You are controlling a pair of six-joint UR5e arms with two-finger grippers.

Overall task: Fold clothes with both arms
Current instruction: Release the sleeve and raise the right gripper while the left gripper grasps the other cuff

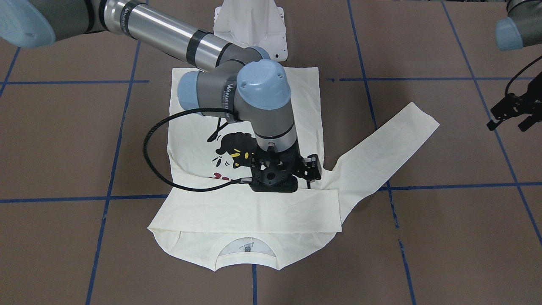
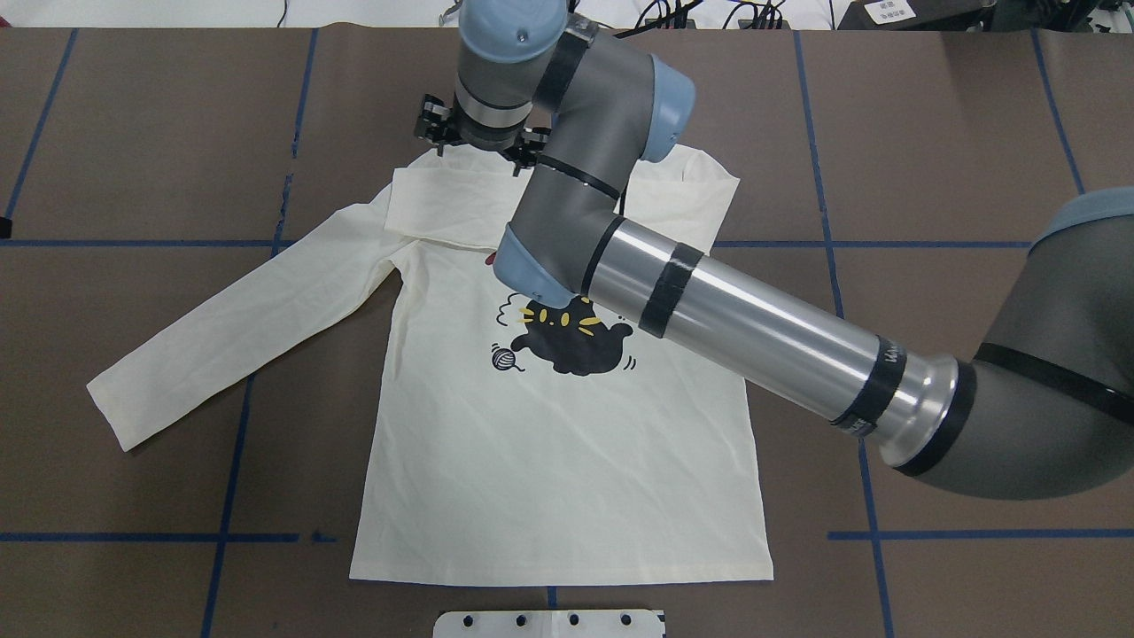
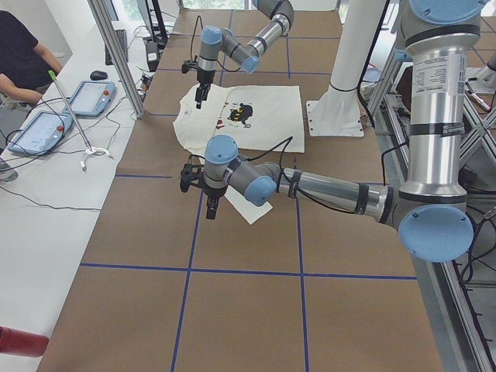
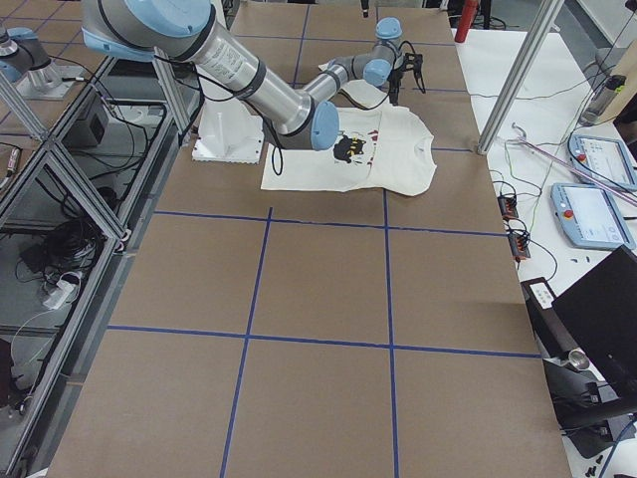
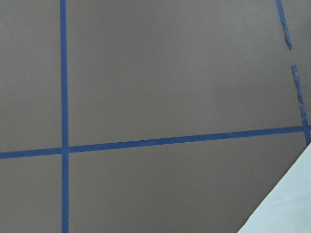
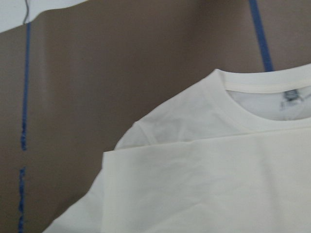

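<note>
Cream long-sleeved T-shirt (image 2: 549,461) lying flat on the brown bench (image 2: 930,177), cat print (image 2: 576,341) facing up. The hem (image 2: 558,576) runs straight and lies near the white pedestal base (image 1: 250,25). The collar (image 1: 245,264) is at the opposite edge, on the operators' side.

One sleeve, the folded sleeve (image 1: 254,209), forms a straight-edged band across the chest just below the collar. The outstretched sleeve (image 2: 239,328) runs diagonally towards the robot's left, its cuff edge square on bare bench.

The right arm (image 2: 753,337) reaches over the body of the shirt. The right gripper (image 1: 283,171) hangs above the end of the folded band, near the armpit of the outstretched sleeve. Its jaws are spread wide.

The left gripper (image 1: 510,123) hovers beyond the cuff, apart from it, jaws spread and holding nothing. Blue tape lines (image 1: 465,185) grid the bench, and bare brown surface borders the shirt on every side.
</note>
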